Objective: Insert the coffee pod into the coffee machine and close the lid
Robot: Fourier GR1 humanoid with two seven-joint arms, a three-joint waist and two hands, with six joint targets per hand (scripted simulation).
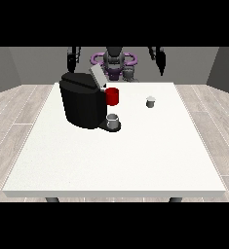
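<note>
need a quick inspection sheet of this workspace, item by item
surface: large white table, mostly bare in front.
job's things: black coffee machine at the view's left half, lid raised above its red pod holder; small grey coffee pod stands apart to the machine's right, untouched.
clutter: grey cup on the machine's base.
grippers: robot hand at the view's left and robot hand at the view's right both raised behind the table, holding nothing.
cables: nothing seen.
surroundings: wood-plank floor, grey walls.
</note>
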